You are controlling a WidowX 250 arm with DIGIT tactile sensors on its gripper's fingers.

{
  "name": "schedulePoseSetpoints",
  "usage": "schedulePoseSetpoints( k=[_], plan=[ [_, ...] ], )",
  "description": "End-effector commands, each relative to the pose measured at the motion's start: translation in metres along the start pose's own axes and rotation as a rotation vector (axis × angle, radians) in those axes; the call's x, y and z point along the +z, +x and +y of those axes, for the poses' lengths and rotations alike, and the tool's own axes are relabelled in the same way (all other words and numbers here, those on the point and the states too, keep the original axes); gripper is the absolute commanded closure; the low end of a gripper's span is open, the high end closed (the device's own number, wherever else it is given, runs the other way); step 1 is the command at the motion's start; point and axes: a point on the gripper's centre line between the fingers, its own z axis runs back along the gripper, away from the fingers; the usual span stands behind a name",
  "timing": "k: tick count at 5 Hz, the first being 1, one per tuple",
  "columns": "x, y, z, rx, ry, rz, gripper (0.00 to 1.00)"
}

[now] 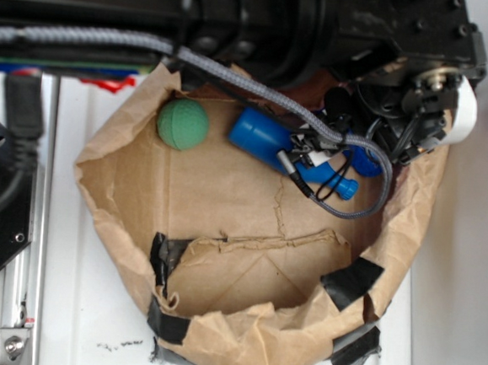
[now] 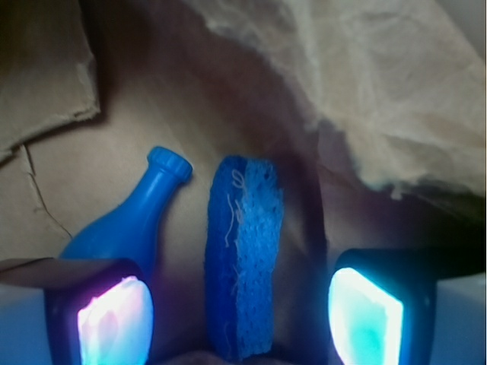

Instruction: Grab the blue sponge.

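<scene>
The blue sponge (image 2: 243, 266) stands on its long edge on the brown paper floor, with a darker face on the left and a lighter blue layer on the right. My gripper (image 2: 240, 319) is open. Its left pad (image 2: 114, 323) and right pad (image 2: 364, 319) sit on either side of the sponge with a gap on each side, touching nothing. In the exterior view the arm (image 1: 388, 67) and its cable cover the sponge and the jaws.
A smooth blue plastic bottle (image 2: 133, 220) lies just left of the sponge, partly behind the left finger, and also shows in the exterior view (image 1: 260, 137). A green ball (image 1: 183, 124) sits at the far left of the paper bag basin (image 1: 240, 343). The crumpled bag wall (image 2: 380, 99) rises close on the right.
</scene>
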Motion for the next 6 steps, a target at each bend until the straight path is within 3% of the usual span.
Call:
schedulePoseSetpoints(
  k=[1, 2, 3, 6],
  plan=[
    [-0.003, 0.015, -0.001, -0.078, 0.042, 0.022, 0.00],
    [-0.012, 0.016, -0.017, -0.135, 0.000, 0.032, 0.28],
    [-0.012, 0.014, -0.024, -0.158, -0.013, 0.018, 1.00],
    [-0.008, 0.014, -0.023, -0.160, 0.011, 0.004, 1.00]
  ],
)
